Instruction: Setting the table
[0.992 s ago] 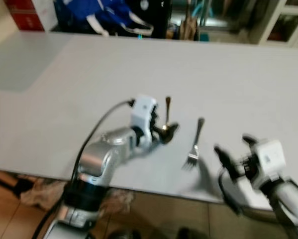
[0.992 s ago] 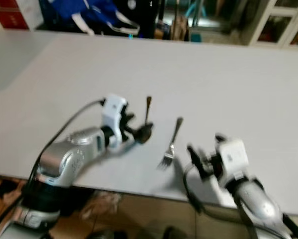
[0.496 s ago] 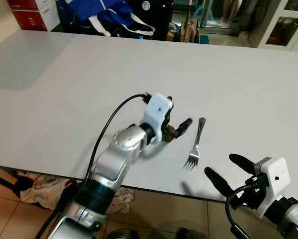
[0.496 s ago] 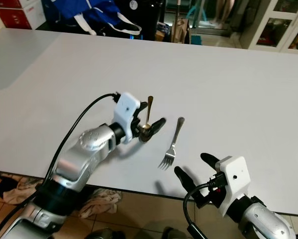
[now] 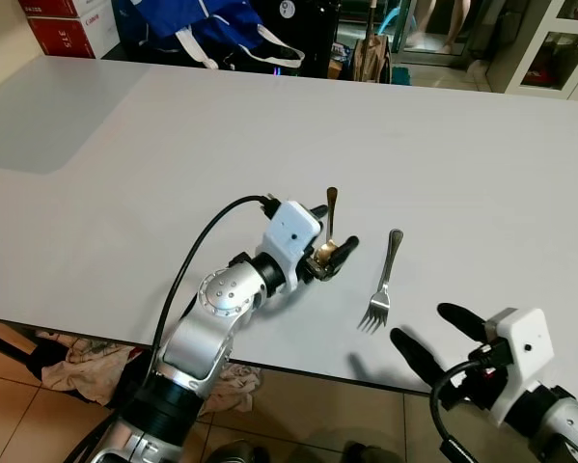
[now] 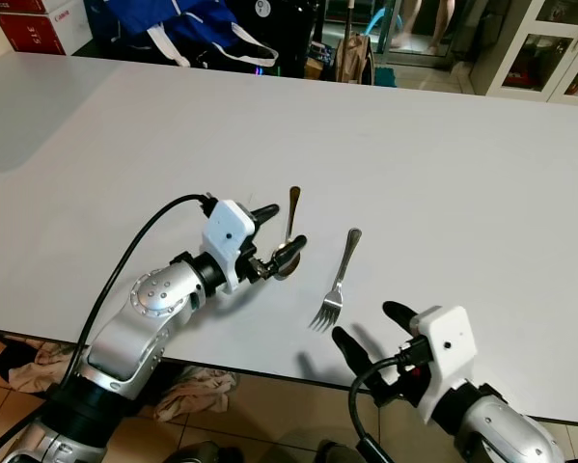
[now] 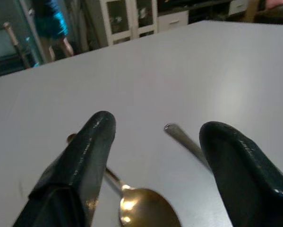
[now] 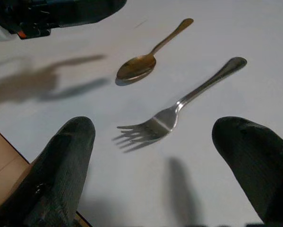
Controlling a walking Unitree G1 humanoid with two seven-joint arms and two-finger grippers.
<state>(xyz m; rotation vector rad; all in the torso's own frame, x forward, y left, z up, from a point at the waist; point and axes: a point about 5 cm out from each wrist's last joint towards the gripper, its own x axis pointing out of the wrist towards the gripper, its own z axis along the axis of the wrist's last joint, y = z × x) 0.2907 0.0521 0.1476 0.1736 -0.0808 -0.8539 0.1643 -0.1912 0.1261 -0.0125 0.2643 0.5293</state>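
A gold spoon [image 5: 328,224] lies on the white table [image 5: 153,145], its handle pointing away from me. My left gripper [image 5: 332,231] is open just over the spoon's bowl [image 7: 148,210], with one finger on each side of it. A silver fork [image 5: 382,280] lies to the right of the spoon, tines toward the table's near edge. Just inside that near edge, right of the fork's tines, my right gripper [image 5: 435,336] hangs open and holds nothing. In its wrist view the fork [image 8: 179,109] and the spoon [image 8: 141,64] lie beyond its fingers [image 8: 61,165].
A blue bag [image 5: 211,24] and red boxes [image 5: 62,19] stand beyond the table's far edge. A white cabinet [image 5: 559,48] is at the back right. Cloth [image 5: 76,362] lies on the tiled floor under the near edge. Bare tabletop spreads on all sides of the cutlery.
My left gripper's fingers have spread wider around the spoon's bowl. My right gripper has pulled back from beside the fork to just inside the table's near edge. The head view has steadied.
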